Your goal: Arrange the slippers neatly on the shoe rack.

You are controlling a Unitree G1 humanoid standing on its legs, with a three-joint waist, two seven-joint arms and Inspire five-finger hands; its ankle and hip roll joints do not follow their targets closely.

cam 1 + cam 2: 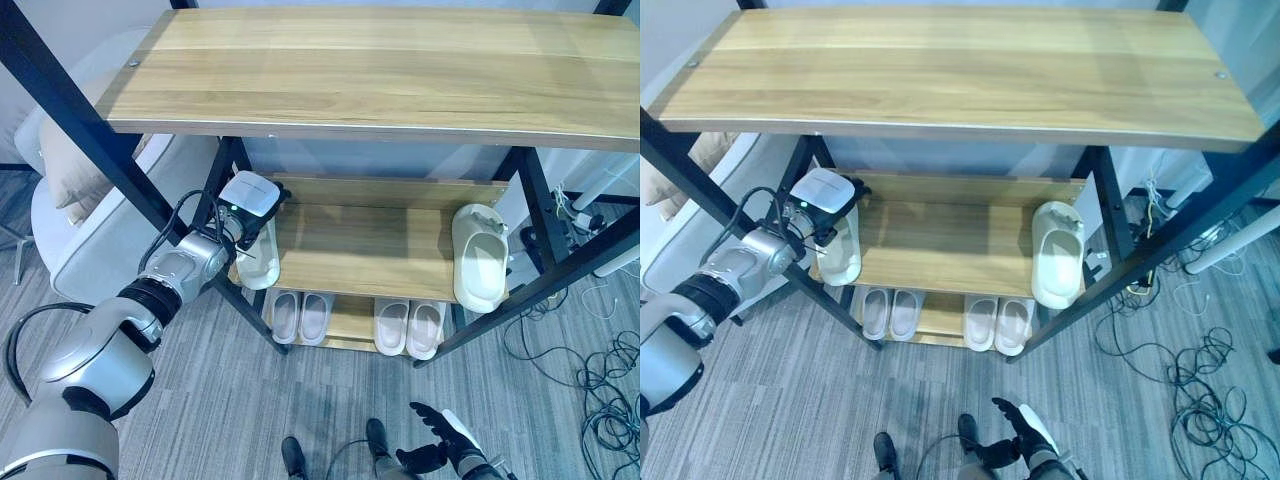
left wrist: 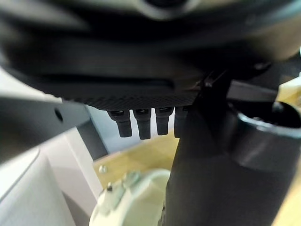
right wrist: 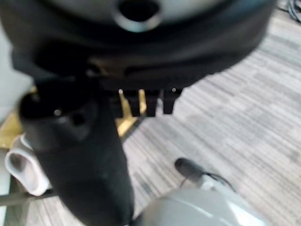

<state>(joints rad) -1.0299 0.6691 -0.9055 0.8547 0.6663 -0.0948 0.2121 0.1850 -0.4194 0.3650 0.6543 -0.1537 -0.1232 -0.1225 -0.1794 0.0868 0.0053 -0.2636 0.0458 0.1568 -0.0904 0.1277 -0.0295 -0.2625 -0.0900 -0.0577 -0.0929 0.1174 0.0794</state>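
A pale slipper [image 1: 262,265] lies at the left end of the rack's middle shelf [image 1: 370,245], toe away from me. My left hand [image 1: 250,200] hovers over its far end, fingers [image 2: 141,125] straight and the thumb [image 2: 207,179] beside the slipper [image 2: 127,197]; nothing is gripped. A matching slipper [image 1: 480,260] lies at the shelf's right end, overhanging the front edge. Two pairs of slippers [image 1: 300,316] [image 1: 410,326] stand side by side on the bottom shelf. My right hand [image 1: 447,432] hangs low in front of the rack, open and empty.
The wide wooden top shelf [image 1: 380,70] overhangs the middle shelf, with black slanted posts [image 1: 110,140] at both sides. A white cushioned seat [image 1: 90,230] stands left of the rack. Loose cables [image 1: 590,370] lie on the grey floor at the right.
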